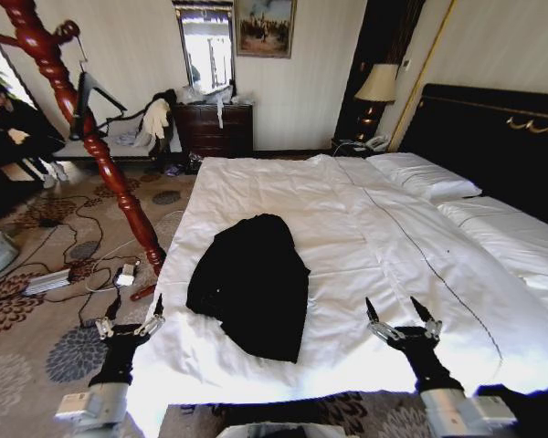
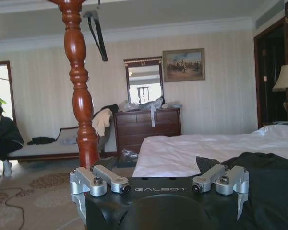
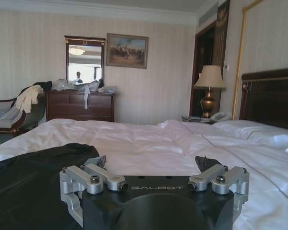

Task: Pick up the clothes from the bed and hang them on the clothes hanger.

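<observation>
The bed [image 1: 365, 228] is cut off by the right edge of the head view; its black headboard [image 1: 493, 137] runs out of frame there too. The near end of the bed passes behind both arms at the lower edge.

The clothes hanger [image 1: 89, 99] overlaps the red-brown coat stand [image 1: 91, 137], so its hook cannot be made out. In the left wrist view, 2 dark arms of it show, meeting at the lower end.

The black jacket [image 1: 251, 283] lies crumpled; collar, zips and tag are too small to tell. In both wrist views the gripper bodies hide part of it.

"GALBOT" on left gripper [image 2: 159, 201] housing; same on right gripper [image 3: 155, 200] housing.
</observation>
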Controlling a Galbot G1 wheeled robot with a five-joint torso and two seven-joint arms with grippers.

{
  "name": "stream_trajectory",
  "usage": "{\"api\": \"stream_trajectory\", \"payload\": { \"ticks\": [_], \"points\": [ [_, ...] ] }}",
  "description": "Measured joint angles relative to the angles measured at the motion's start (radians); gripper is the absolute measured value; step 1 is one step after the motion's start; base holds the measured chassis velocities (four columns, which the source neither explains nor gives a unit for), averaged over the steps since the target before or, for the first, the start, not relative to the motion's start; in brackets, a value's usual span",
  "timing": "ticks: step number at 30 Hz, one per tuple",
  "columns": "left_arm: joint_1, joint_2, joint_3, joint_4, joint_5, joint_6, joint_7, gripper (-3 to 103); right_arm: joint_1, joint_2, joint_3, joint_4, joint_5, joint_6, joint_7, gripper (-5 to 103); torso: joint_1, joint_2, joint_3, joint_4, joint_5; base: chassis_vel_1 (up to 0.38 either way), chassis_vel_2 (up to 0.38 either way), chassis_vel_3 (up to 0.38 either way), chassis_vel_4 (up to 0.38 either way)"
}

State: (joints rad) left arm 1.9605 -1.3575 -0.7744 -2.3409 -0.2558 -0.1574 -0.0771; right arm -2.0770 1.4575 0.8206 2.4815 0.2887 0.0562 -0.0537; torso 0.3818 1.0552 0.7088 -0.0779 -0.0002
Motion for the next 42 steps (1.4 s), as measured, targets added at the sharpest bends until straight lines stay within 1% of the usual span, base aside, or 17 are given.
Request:
{"api": "stream_trajectory", "payload": {
  "ticks": [9, 13, 14, 17, 21, 22, 24, 25, 28, 30, 31, 33, 34, 35, 36, 39, 42],
  "points": [
    [-0.034, 0.054, 0.058, 0.033, -0.080, 0.087, -0.042, 96, 0.004, -0.009, -0.040, -0.038, 0.010, -0.017, 0.009, 100, 0.000, 0.000, 0.000, 0.0000, 0.0001, 0.000, 0.000, 0.000, 0.000],
    [-0.092, 0.103, 0.101, 0.081, -0.123, 0.163, -0.100, 96, 0.005, -0.014, -0.062, -0.060, 0.023, -0.027, 0.013, 100, 0.000, 0.000, 0.000, 0.0000, 0.0001, 0.000, 0.000, 0.000, 0.000],
    [-0.092, 0.103, 0.101, 0.081, -0.123, 0.163, -0.100, 96, 0.005, -0.014, -0.062, -0.060, 0.023, -0.027, 0.013, 100, 0.000, 0.000, 0.000, 0.0000, 0.0001, 0.000, 0.000, 0.000, 0.000],
    [-0.147, 0.133, 0.127, 0.120, -0.187, 0.223, -0.140, 96, 0.006, -0.018, -0.077, -0.073, 0.037, -0.036, 0.016, 100, 0.000, 0.000, 0.000, 0.0000, 0.0001, 0.000, 0.000, 0.000, 0.000],
    [-0.227, 0.166, 0.160, 0.179, -0.269, 0.283, -0.186, 96, 0.008, -0.029, -0.101, -0.082, 0.098, -0.065, 0.023, 100, 0.000, 0.000, 0.000, 0.0000, 0.0001, 0.000, 0.000, 0.000, 0.000],
    [-0.247, 0.175, 0.173, 0.195, -0.280, 0.290, -0.194, 96, 0.008, -0.032, -0.106, -0.082, 0.119, -0.076, 0.025, 100, 0.000, 0.000, 0.000, 0.0004, 0.0002, 0.000, 0.000, 0.000, 0.000],
    [-0.297, 0.203, 0.208, 0.227, -0.293, 0.302, -0.211, 96, 0.008, -0.043, -0.115, -0.080, 0.204, -0.116, 0.031, 100, 0.000, 0.000, 0.000, -0.0006, -0.0001, 0.000, 0.000, 0.000, 0.000],
    [-0.297, 0.203, 0.208, 0.227, -0.293, 0.302, -0.211, 96, 0.008, -0.043, -0.115, -0.080, 0.204, -0.116, 0.031, 100, 0.000, 0.000, 0.000, -0.0006, -0.0001, 0.000, 0.000, 0.000, 0.000],
    [-0.318, 0.231, 0.236, 0.234, -0.293, 0.306, -0.214, 96, 0.053, -0.069, -0.103, -0.051, 0.430, -0.220, 0.072, 100, 0.000, 0.000, 0.000, -0.0002, 0.0001, 0.000, 0.000, 0.000, 0.000],
    [-0.307, 0.241, 0.233, 0.234, -0.275, 0.303, -0.206, 96, 0.136, -0.097, -0.058, -0.020, 0.719, -0.354, 0.167, 100, 0.000, 0.000, 0.000, 0.0000, -0.0001, 0.000, 0.000, 0.000, 0.000],
    [-0.307, 0.241, 0.233, 0.234, -0.275, 0.303, -0.206, 96, 0.136, -0.097, -0.058, -0.020, 0.719, -0.354, 0.167, 100, 0.000, 0.000, 0.000, 0.0000, -0.0001, 0.000, 0.000, 0.000, 0.000],
    [-0.289, 0.244, 0.220, 0.232, -0.267, 0.298, -0.199, 96, 0.205, -0.118, -0.023, -0.024, 0.910, -0.430, 0.245, 100, 0.000, 0.000, 0.000, 0.0002, 0.0001, 0.000, 0.000, 0.000, 0.000],
    [-0.272, 0.245, 0.209, 0.227, -0.264, 0.294, -0.195, 96, 0.263, -0.143, 0.004, -0.050, 1.052, -0.478, 0.302, 100, 0.000, 0.000, 0.000, 0.0004, 0.0001, 0.000, 0.000, 0.000, 0.000],
    [-0.257, 0.248, 0.199, 0.219, -0.258, 0.291, -0.190, 96, 0.314, -0.166, 0.020, -0.082, 1.145, -0.507, 0.340, 100, 0.000, 0.000, 0.000, 0.0003, 0.0005, 0.000, 0.000, 0.000, 0.000],
    [-0.257, 0.248, 0.199, 0.219, -0.258, 0.291, -0.190, 96, 0.314, -0.166, 0.020, -0.082, 1.145, -0.507, 0.340, 100, 0.000, 0.000, 0.000, 0.0003, 0.0005, 0.000, 0.000, 0.000, 0.000],
    [-0.224, 0.258, 0.182, 0.197, -0.249, 0.288, -0.188, 96, 0.436, -0.241, 0.032, -0.178, 1.299, -0.560, 0.407, 100, 0.000, 0.000, 0.000, 0.0005, 0.0003, 0.000, 0.000, 0.000, 0.000],
    [-0.214, 0.267, 0.178, 0.185, -0.247, 0.288, -0.188, 96, 0.487, -0.267, 0.024, -0.229, 1.310, -0.568, 0.413, 100, 0.000, 0.000, 0.000, 0.0003, 0.0003, 0.000, 0.000, 0.000, 0.000]
  ]
}}
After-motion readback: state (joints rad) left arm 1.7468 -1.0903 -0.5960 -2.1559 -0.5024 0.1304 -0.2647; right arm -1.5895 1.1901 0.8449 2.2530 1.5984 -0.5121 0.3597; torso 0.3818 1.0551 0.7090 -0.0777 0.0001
